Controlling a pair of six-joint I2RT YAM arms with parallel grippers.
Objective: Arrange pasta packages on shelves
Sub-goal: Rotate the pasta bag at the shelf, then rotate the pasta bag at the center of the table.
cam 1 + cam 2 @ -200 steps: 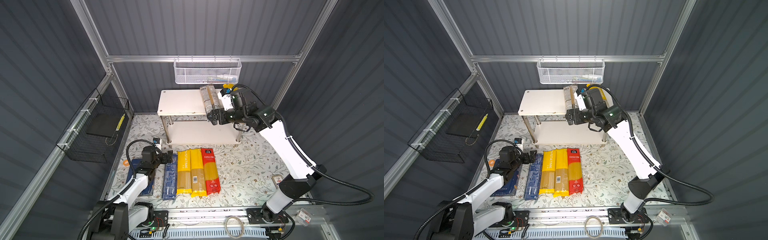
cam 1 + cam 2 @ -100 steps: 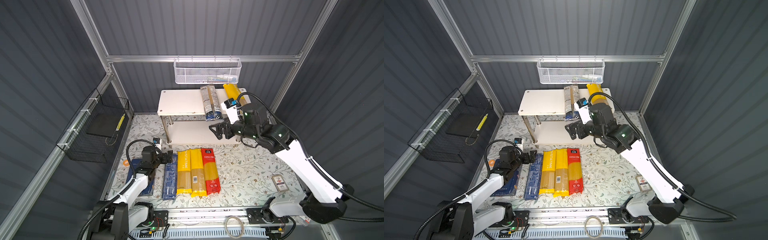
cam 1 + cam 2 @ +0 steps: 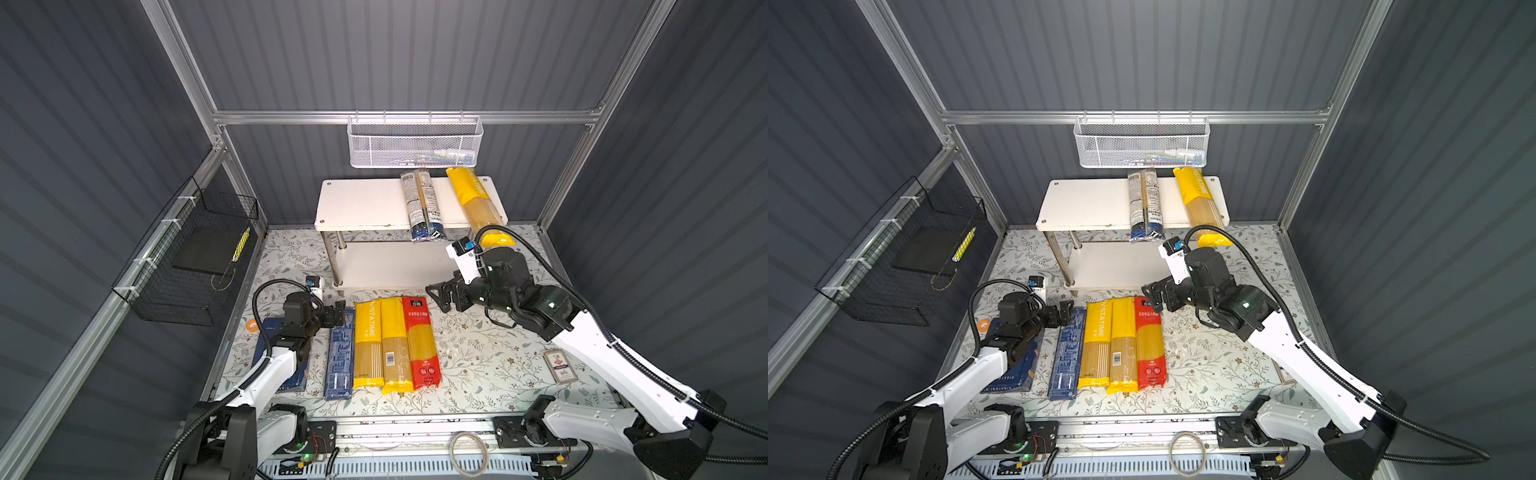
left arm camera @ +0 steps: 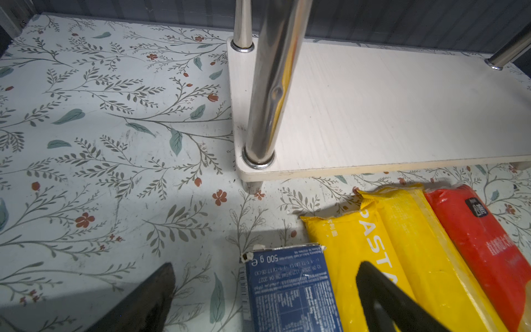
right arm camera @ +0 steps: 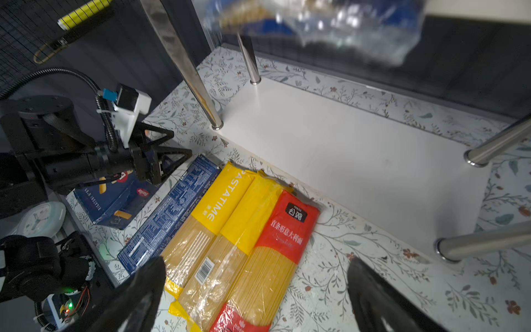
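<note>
Both arms' jaws stand wide and empty; the red spaghetti bag (image 3: 420, 343) looks light, slippery, brittle: grip crosswise mid-length

Robot lab test cell: aluminium extrusion frame (image 3: 407, 117), grey ribbed wall panels (image 3: 374, 54), two white robot arms (image 3: 602, 353) on a base rail (image 3: 415, 428), exposed wiring (image 3: 318, 446).

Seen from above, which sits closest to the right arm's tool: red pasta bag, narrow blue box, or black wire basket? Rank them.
1. red pasta bag, beside the right tool.
2. narrow blue box, near the left tool.
3. black wire basket, on the left wall.
</note>
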